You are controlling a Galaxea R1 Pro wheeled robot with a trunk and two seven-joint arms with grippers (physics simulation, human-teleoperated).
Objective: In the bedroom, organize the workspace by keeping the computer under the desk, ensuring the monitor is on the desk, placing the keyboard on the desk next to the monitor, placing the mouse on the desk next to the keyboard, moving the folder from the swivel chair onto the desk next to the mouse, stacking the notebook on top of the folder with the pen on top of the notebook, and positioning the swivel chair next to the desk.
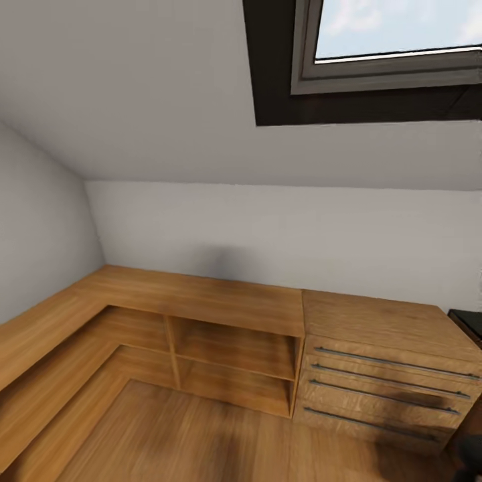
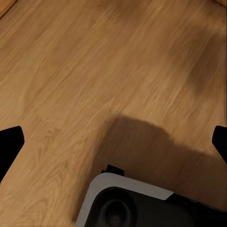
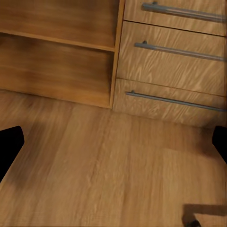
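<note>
Over the wood floor (image 2: 71, 71) both arms point down; left end effector (image 2: 113, 142) and right end effector (image 3: 113, 142) spread wide, holding nothing; low wood cabinet (image 1: 221, 301) mid-frame, dark desk (image 1: 470, 323) corner at right edge

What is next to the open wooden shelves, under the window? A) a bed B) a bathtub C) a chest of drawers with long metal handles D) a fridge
C: a wooden chest of drawers with long metal handles stands right beside the open shelves.
</note>
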